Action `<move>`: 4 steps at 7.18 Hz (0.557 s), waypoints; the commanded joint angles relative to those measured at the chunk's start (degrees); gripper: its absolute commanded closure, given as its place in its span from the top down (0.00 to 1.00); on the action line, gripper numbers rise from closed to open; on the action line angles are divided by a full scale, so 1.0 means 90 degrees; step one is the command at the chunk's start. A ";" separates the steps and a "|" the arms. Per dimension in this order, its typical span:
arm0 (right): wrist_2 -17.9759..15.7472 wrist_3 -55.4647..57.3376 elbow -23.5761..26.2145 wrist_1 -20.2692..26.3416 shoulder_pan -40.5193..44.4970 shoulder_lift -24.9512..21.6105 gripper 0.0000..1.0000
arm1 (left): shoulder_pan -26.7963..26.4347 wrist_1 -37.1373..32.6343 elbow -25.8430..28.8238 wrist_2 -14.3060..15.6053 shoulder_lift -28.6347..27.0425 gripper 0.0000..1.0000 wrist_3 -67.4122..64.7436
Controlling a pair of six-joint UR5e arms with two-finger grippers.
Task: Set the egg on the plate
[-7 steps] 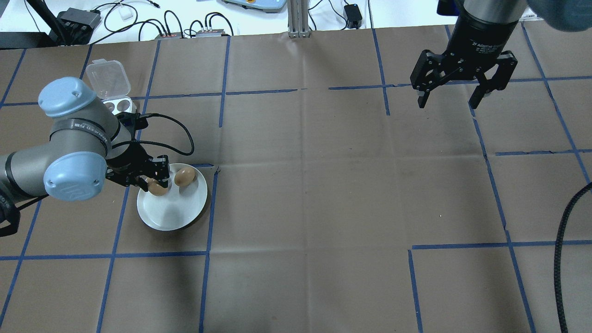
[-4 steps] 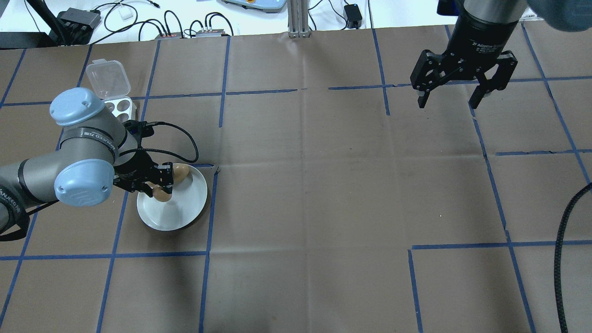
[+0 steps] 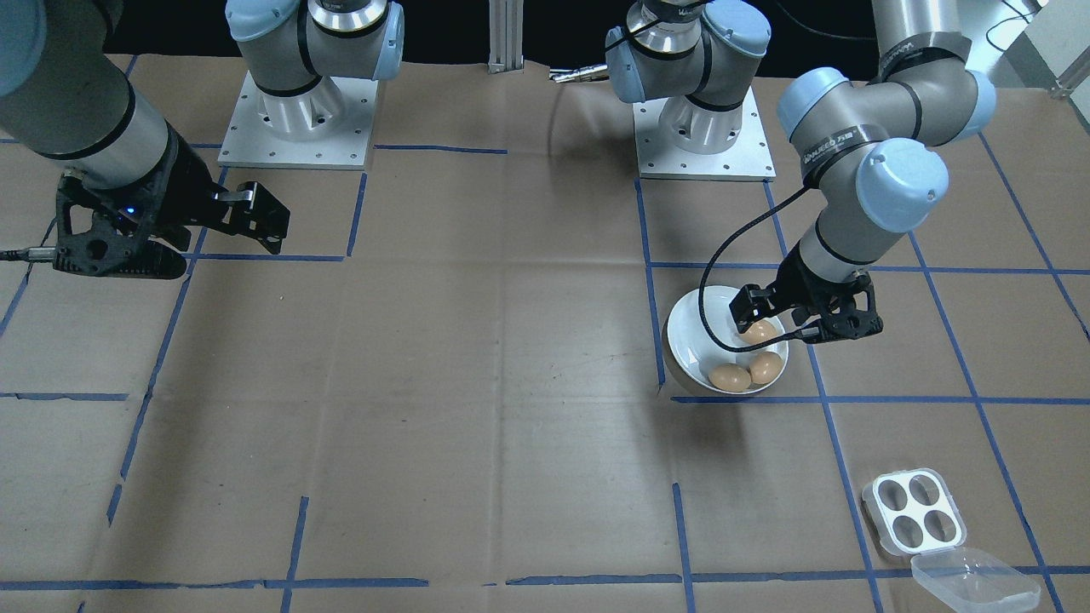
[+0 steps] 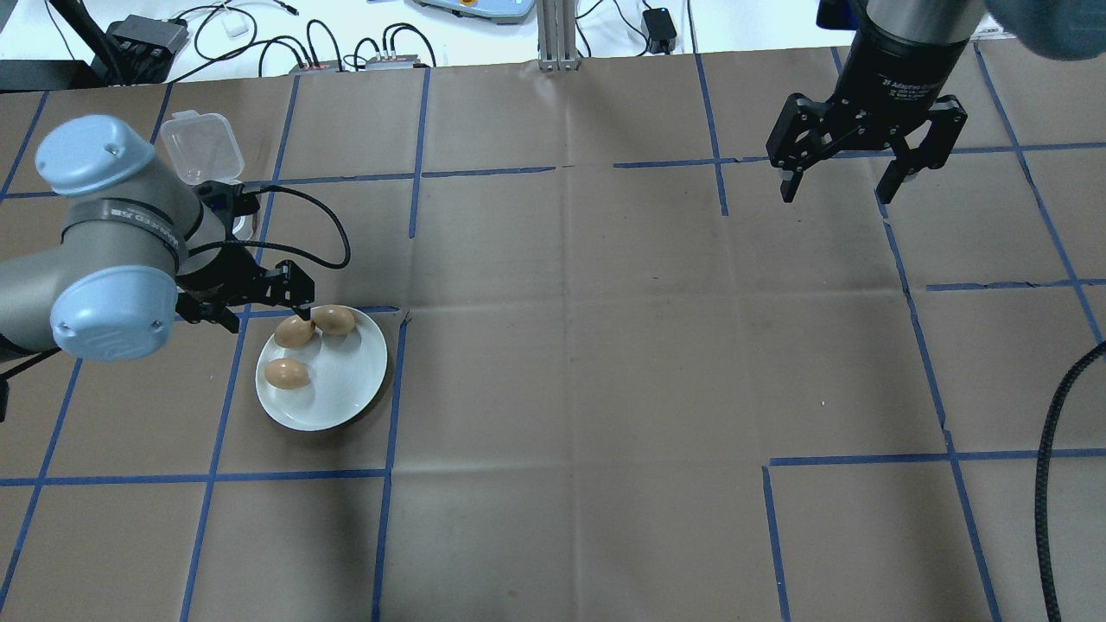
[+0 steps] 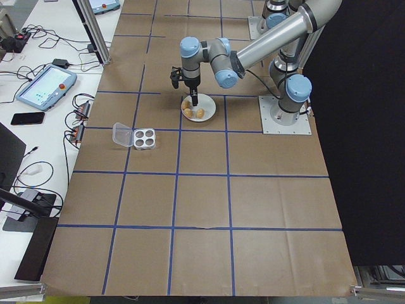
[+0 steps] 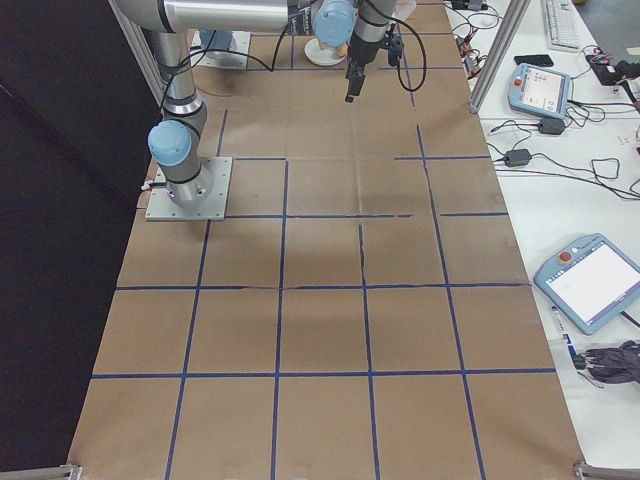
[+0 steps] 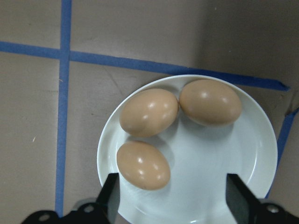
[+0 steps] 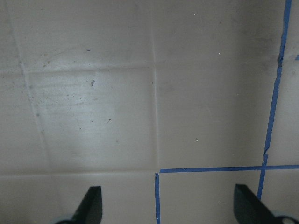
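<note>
Three smooth brown eggs on the round, shallow white plate (image 4: 341, 393), at the left side of the brown-paper-covered table (image 4: 570, 345) with its blue tape grid. Two eggs touching side by side at the plate's far rim in the overhead view: one (image 4: 294, 331) on the left, the other (image 4: 333, 320) just right of it. Third egg (image 4: 286, 373) apart from the pair, nearer the plate's left edge. Same trio in the left wrist view: pair (image 7: 149, 112) and (image 7: 210, 102) in contact, single egg (image 7: 143, 164) below them, all lying free on the white surface.

Left gripper (image 4: 259, 304) above the plate's far-left rim, fingers spread wide and holding nothing; in the wrist view both fingertips (image 7: 113, 195) well apart, over the plate, the single egg showing between them, well below. Black cable (image 4: 328, 233) looping off the wrist.

Right gripper (image 4: 842, 186) far across the table at the upper right, fingers also spread wide, empty, only bare paper and tape beneath in its wrist view.

Small square clear-plastic egg tray with four holes (image 3: 913, 513), all holes bare, lid (image 3: 975, 582) flipped open, well apart from the plate.
</note>
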 commanded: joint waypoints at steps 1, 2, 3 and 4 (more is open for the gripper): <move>-0.0005 0.0000 0.0000 0.0000 0.0000 0.0001 1.00 | -0.0364 -0.1291 0.0947 0.0033 0.0253 0.99 -0.0132; -0.0006 0.0000 0.0000 0.0000 0.0000 0.0010 1.00 | -0.0696 -0.1983 0.1629 0.0033 0.0176 0.99 -0.0452; 0.0004 0.0000 0.0000 0.0000 0.0000 0.0001 1.00 | -0.0931 -0.2705 0.2332 0.0014 0.0088 0.99 -0.0774; 0.0004 0.0000 0.0000 0.0000 0.0000 0.0001 1.00 | -0.1146 -0.3119 0.2822 0.0014 -0.0019 0.99 -0.1010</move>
